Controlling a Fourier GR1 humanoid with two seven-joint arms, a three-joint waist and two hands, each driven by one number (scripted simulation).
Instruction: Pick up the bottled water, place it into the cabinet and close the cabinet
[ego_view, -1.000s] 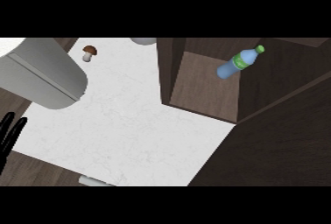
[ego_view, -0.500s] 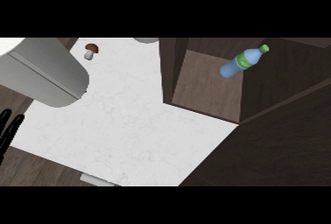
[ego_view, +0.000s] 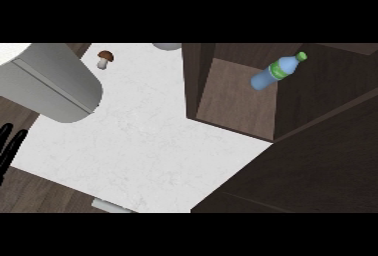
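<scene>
Bottled water (ego_view: 278, 71) lies tilted inside the cabinet (ego_view: 229, 100), so pick & place look done. What's left is closing up. The dark panel (ego_view: 317, 165) at lower right is prob. the open door, tho I can't be sure from this angle. My left hand (ego_view: 9, 145) shows at the view's left edge, fingers straight, holding nothing. Right hand is out of view. There's open room across the counter (ego_view: 148, 145) up to the cabinet's edge, w/ the mushroom (ego_view: 105, 59) well apart at the far side.
</scene>
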